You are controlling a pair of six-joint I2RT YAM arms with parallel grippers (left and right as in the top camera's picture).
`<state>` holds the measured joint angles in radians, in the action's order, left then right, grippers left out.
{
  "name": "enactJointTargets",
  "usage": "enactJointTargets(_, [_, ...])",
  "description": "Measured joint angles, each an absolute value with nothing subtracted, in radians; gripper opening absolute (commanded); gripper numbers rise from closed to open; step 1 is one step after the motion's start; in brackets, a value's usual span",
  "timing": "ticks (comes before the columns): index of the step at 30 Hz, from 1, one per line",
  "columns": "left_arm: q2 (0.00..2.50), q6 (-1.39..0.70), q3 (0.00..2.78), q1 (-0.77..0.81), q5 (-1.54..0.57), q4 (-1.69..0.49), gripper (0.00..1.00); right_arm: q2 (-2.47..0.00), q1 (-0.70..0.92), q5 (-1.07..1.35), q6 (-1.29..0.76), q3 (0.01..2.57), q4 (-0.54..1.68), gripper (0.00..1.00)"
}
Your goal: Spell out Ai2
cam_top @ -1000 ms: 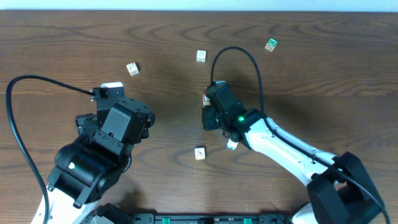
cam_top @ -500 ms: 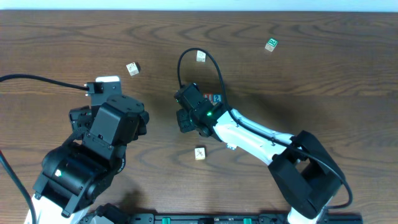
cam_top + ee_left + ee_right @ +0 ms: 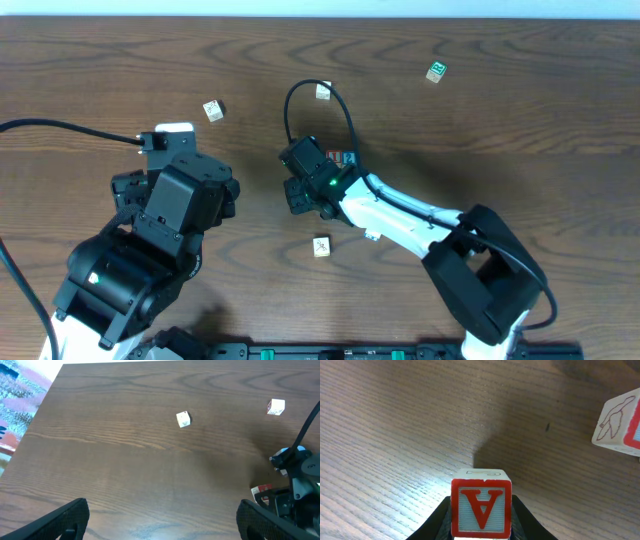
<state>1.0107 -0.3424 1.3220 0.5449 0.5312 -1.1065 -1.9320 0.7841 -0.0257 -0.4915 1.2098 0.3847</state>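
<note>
- Right wrist view: the right hand [image 3: 481, 522] grips the red A block [image 3: 481, 508] near the middle of the table [image 3: 395, 435].
- A second block [image 3: 619, 422] lies nearby.
- Left wrist view: the left hand [image 3: 165, 527] is spread wide.

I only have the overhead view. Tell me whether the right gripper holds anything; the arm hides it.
Observer: The right wrist view shows the right gripper shut on a block with a red letter A.
Operator: Report the left gripper.
Observer: The left wrist view shows the left gripper open, nothing between its fingers.
Operator: Describe anything near the A block.
Observer: Another block at the right wrist view's upper right bears an outline drawing like a bird.
</note>
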Motion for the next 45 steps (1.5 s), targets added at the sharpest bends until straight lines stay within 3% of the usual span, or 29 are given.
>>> enactJointTargets(15, [1.011, -0.340, 1.322, 0.545, 0.531, -1.107, 0.96, -1.967, 0.795, -0.033, -0.491, 1.218, 0.382, 0.25])
enactJointTargets(16, [1.011, -0.340, 1.322, 0.545, 0.531, -1.107, 0.95, -1.969, 0.795, -0.033, -0.491, 1.222, 0.389, 0.31])
enactJointTargets(23, [1.011, -0.340, 1.322, 0.545, 0.532, -1.107, 0.96, -1.983, 0.796, -0.026, -0.478, 1.280, 0.439, 0.36])
enactJointTargets(27, [1.011, -0.340, 1.322, 0.545, 0.532, -1.105, 0.95, -1.983, 0.797, -0.038, -0.460, 1.322, 0.478, 0.47])
enactJointTargets(32, [1.011, -0.340, 1.324, 0.545, 0.546, -1.096, 0.95, -1.983, 0.797, -0.082, -0.443, 1.393, 0.583, 0.49])
enactJointTargets(37, [1.010, -0.340, 1.338, 0.545, 0.558, -1.095, 0.95, -1.971, 0.778, -0.177, -0.433, 1.474, 0.695, 0.69])
enactJointTargets(45, [1.002, -0.336, 1.448, 0.545, 0.559, -1.098, 0.95, -1.815, 0.556, -0.264, -0.432, 1.484, 0.858, 0.67])
